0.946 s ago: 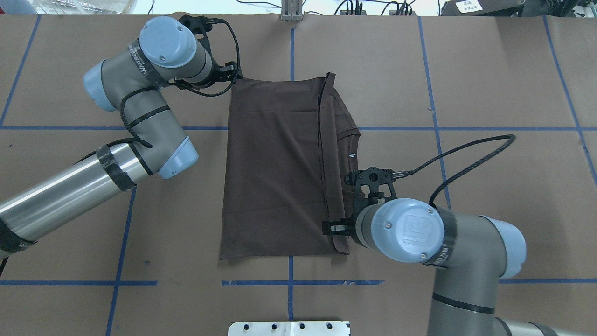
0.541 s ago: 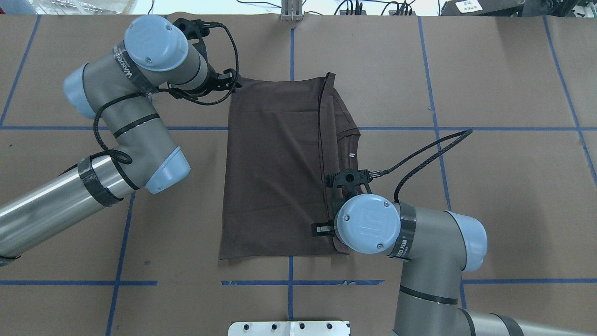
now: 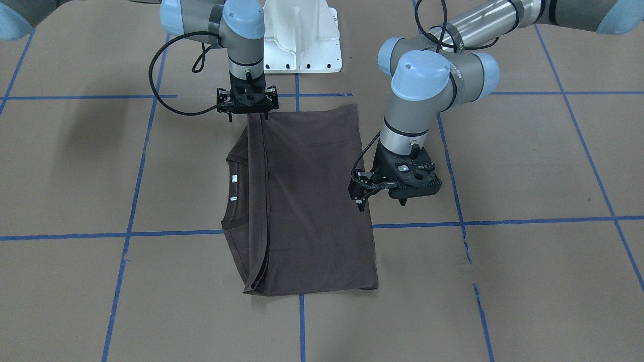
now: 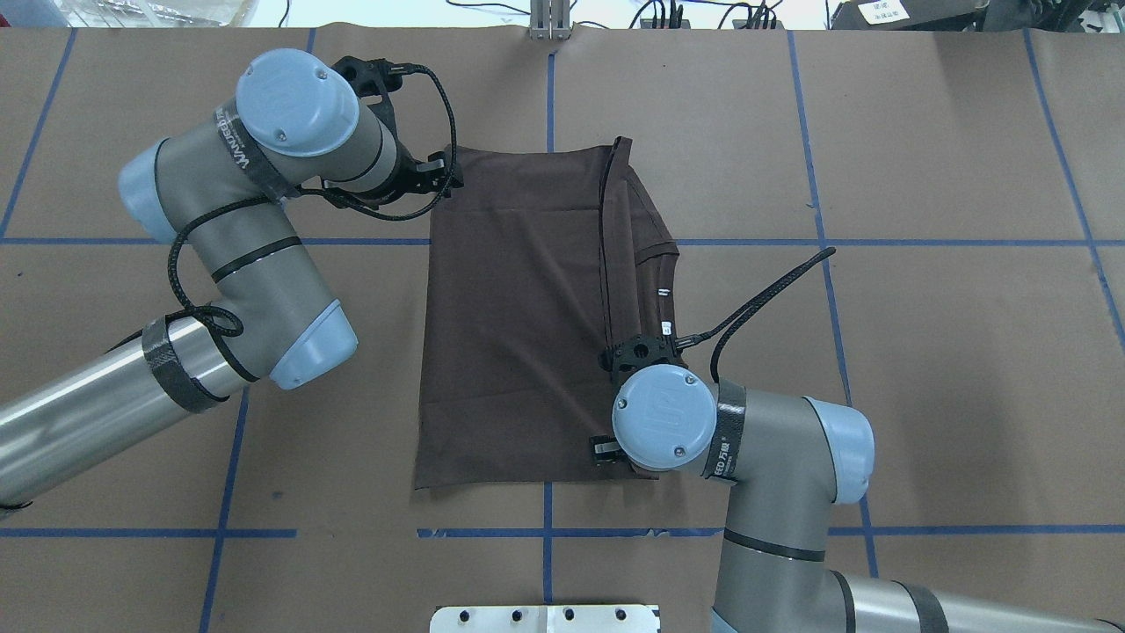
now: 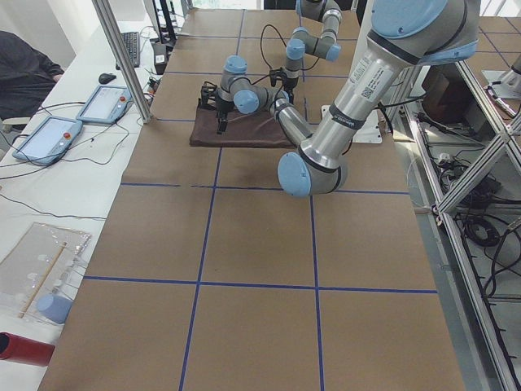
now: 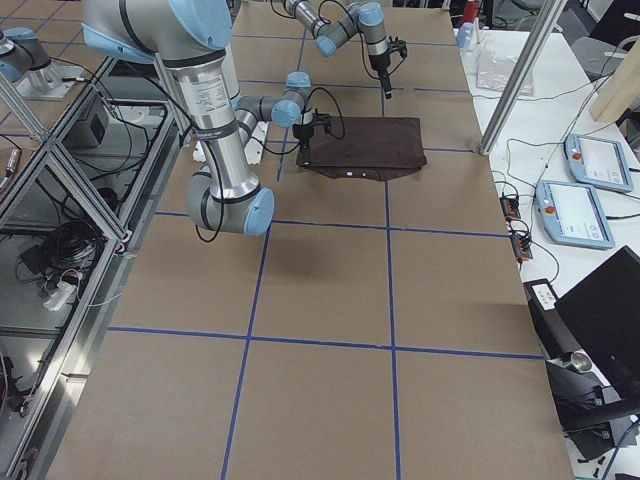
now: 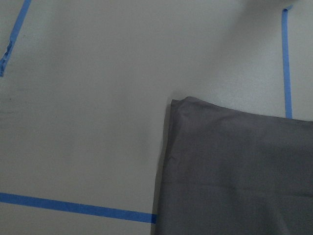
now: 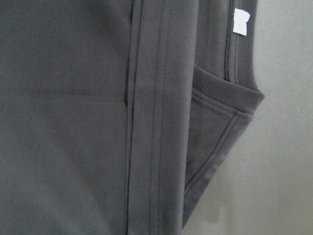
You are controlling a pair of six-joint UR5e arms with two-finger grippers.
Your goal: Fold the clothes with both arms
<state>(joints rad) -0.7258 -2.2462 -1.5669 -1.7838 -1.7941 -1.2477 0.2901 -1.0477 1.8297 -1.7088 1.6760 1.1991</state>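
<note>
The dark brown T-shirt (image 3: 312, 201) lies flat on the table (image 3: 503, 281), folded into a tall rectangle (image 4: 518, 316). Its ribbed collar (image 8: 234, 98) and white neck tags (image 3: 234, 177) stick out along one long edge. My right gripper (image 3: 247, 118) hangs open just above that edge near the robot's side; its wrist hides it in the overhead view. My left gripper (image 3: 382, 203) hovers open over the opposite long edge, by the far-left corner (image 7: 176, 103), with its body (image 4: 435, 171) showing from above. Neither holds any cloth.
Blue tape lines (image 4: 220, 240) cross the brown paper table cover. The white base pedestal (image 3: 302, 35) stands at the robot's edge. Two tablets (image 5: 49, 138) lie on a side bench beyond a slanted metal post (image 5: 122, 57).
My right arm has come down and turned, bringing its wrist over the shirt's near right edge. My left arm has shifted slightly, its gripper now a little nearer along the shirt's left edge. The shirt has not moved.
</note>
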